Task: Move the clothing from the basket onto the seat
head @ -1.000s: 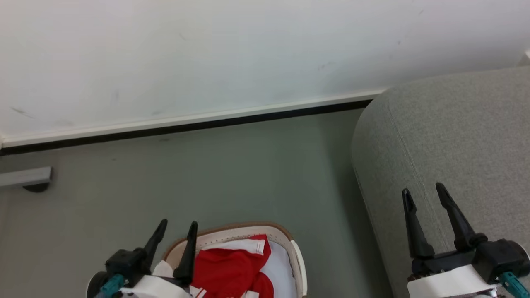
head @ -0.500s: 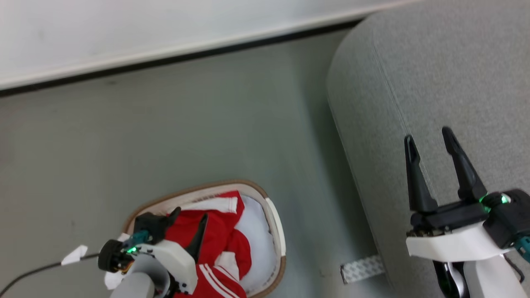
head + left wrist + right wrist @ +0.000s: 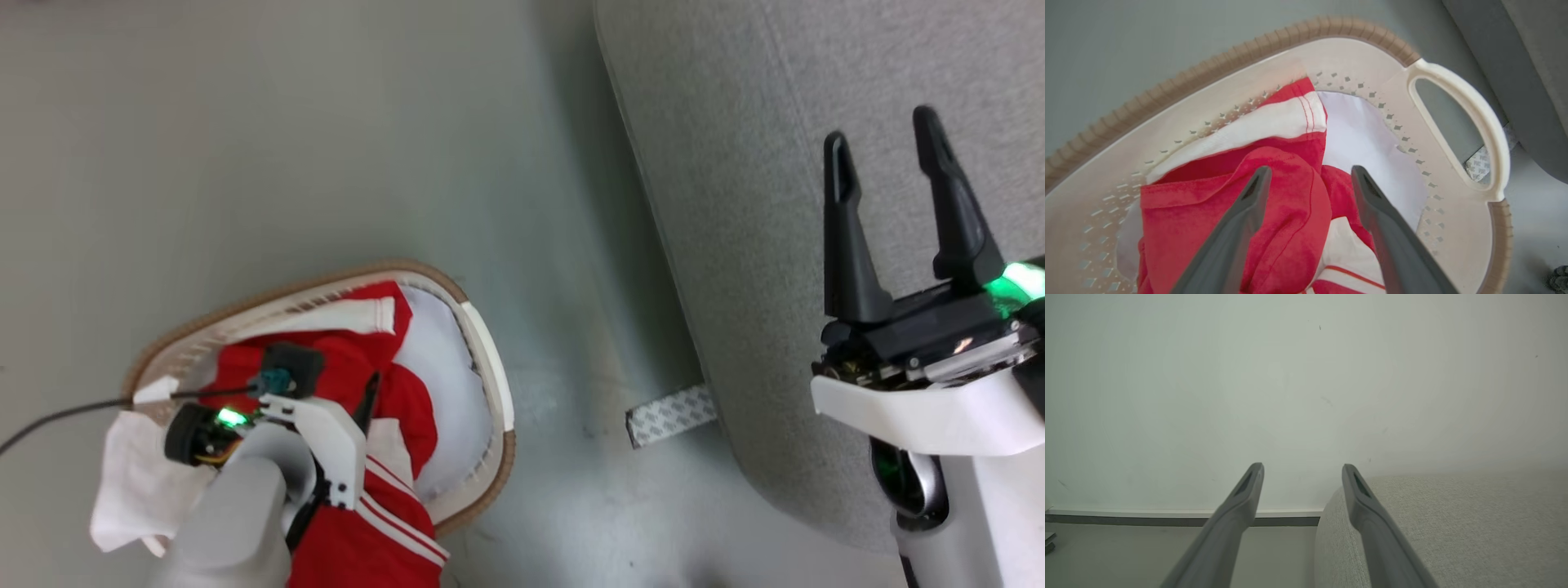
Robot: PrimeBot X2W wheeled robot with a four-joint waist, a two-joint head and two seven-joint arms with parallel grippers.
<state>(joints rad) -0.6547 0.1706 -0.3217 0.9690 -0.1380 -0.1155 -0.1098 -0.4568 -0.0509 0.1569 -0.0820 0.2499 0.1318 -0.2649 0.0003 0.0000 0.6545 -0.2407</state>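
The red jersey with white sleeve panels lies crumpled in the cream basket, which stands on the floor at the lower left. My left gripper points down into the basket. In the left wrist view the left gripper is open, its fingers straddling a fold of the red jersey just above it, inside the basket. My right gripper is open and holds nothing, raised over the grey seat on the right. The right wrist view shows the right gripper beside the seat.
A white cloth hangs over the basket's left rim, and white fabric lines its right side. A patterned strip lies on the floor by the seat's base. A black cable runs left. Wall and baseboard stand beyond.
The head camera has tilted down, so the wall has left the picture. My left gripper has dropped into the basket over the jersey. The right gripper stays open above the seat.
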